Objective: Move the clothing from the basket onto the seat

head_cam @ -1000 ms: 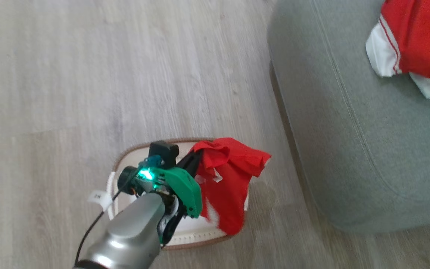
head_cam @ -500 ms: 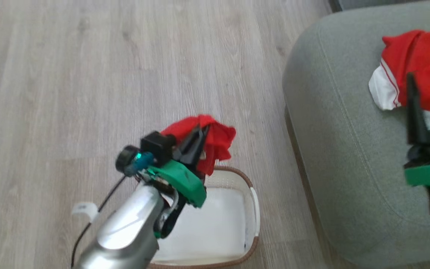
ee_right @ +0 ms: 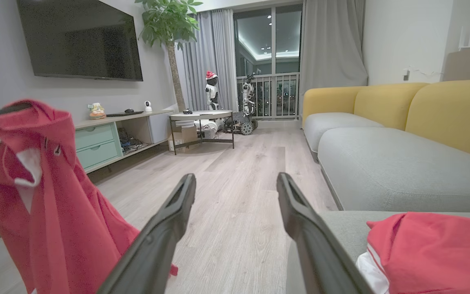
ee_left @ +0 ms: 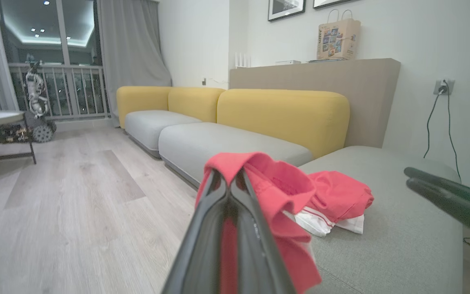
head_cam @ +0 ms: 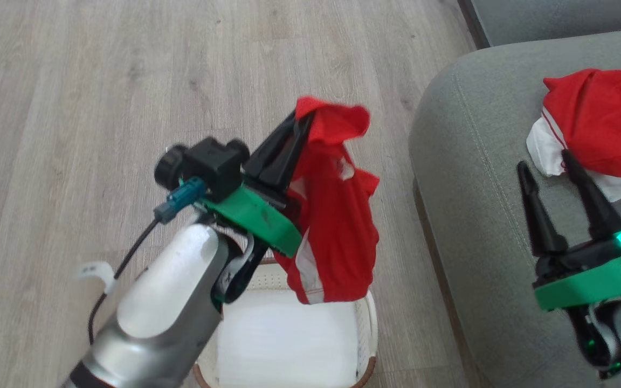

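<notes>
Now the left gripper (head_cam: 302, 116) is clamped on the red shorts (head_cam: 337, 231), hanging above the basket (head_cam: 371, 318); the right gripper (head_cam: 543, 161) stands spread over the seat (head_cam: 477, 188), beside the jersey (head_cam: 601, 124).

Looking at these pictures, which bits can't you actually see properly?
Basket: head view, near end cut off by the bottom edge, left side behind the left forearm.
Red and white garment on the seat: head view, cut by the right edge; crumpled, so no lettering readable.
Left gripper: left wrist view, tips draped by the held red garment.
</notes>
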